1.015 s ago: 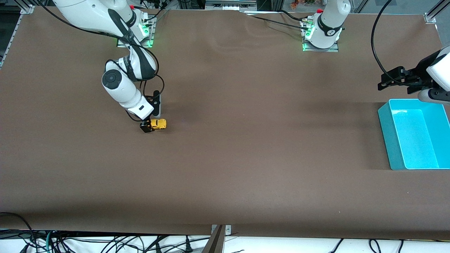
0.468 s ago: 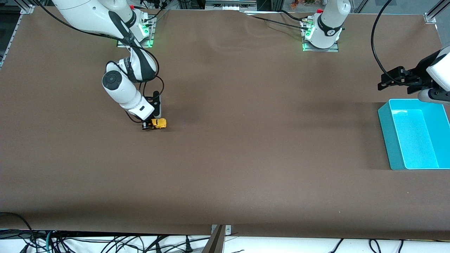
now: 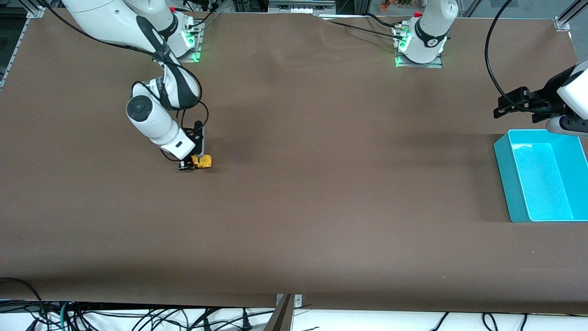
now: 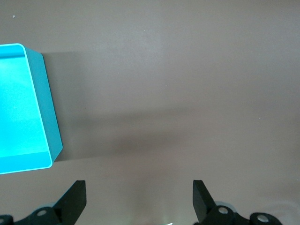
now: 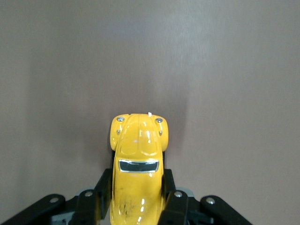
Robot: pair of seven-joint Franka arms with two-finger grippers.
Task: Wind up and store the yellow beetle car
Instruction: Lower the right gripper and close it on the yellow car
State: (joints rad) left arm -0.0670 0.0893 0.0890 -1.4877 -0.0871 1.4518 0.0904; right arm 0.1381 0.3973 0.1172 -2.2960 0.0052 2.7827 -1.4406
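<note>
The right gripper (image 3: 187,165) is clamped on the yellow beetle car (image 3: 201,162) on the table (image 3: 321,193) toward the right arm's end, so storing remains, while the left gripper (image 4: 138,199) waits spread open beside the empty turquoise bin (image 3: 504,174) at the other end.

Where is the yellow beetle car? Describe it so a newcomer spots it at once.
Start at the brown table and go to the right arm's end, far from the turquoise bin at the left arm's end. There the right gripper is shut on the yellow beetle car. It is the only bright yellow thing, tiny and rounded with dark windows.
</note>
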